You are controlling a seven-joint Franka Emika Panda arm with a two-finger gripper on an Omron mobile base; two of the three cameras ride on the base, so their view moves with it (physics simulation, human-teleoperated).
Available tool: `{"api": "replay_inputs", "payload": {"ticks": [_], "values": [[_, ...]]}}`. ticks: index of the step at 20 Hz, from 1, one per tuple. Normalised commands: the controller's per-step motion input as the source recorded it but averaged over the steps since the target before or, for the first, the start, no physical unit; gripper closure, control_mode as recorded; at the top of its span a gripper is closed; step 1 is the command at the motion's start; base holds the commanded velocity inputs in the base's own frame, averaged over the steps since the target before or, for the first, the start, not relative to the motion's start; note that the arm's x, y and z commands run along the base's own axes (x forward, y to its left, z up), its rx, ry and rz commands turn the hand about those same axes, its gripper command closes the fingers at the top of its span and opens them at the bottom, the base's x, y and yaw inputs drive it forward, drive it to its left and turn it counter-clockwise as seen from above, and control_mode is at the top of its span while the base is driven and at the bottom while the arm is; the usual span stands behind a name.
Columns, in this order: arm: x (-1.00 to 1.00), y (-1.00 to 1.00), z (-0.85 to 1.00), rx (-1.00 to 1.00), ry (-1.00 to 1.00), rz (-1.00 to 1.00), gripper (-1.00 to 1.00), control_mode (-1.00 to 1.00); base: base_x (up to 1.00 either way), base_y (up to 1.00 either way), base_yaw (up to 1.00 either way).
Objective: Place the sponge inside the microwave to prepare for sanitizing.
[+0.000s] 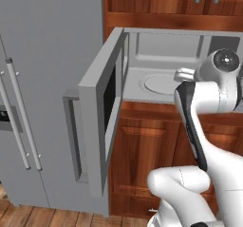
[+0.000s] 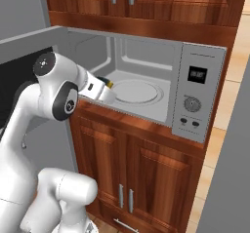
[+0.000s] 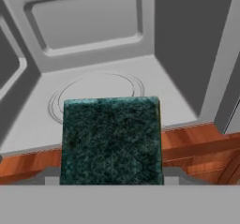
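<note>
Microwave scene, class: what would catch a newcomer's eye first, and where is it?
The microwave gapes open, its door swung wide to the left beside the grey fridge. The white arm reaches toward its mouth, and the claw holds the sponge just before the round turntable.

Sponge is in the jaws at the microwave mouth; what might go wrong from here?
1. The sponge is over the wooden ledge, short of the turntable; letting go now would probably drop it outside the microwave.
2. The open door stands close beside the arm; a sideways swing might hit it.
3. The hand camera is largely blocked by the sponge, making depth judgement hard.
</note>
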Motion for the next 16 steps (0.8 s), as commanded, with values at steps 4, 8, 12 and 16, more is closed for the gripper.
{"api": "replay_inputs", "payload": {"ticks": [4,8,12,16], "values": [[0.44,-0.06,-0.19,0.00,0.00,0.00,1.00,-1.00,0.00,0.00,0.00],[0.49,-0.09,-0.21,0.00,0.00,0.00,1.00,-1.00,0.00,0.00,0.00],[0.49,-0.09,-0.24,0.00,0.00,0.00,1.00,-1.00,0.00,0.00,0.00],[0.49,-0.16,-0.14,0.06,0.00,0.00,1.00,-1.00,0.00,0.00,0.00]]}}
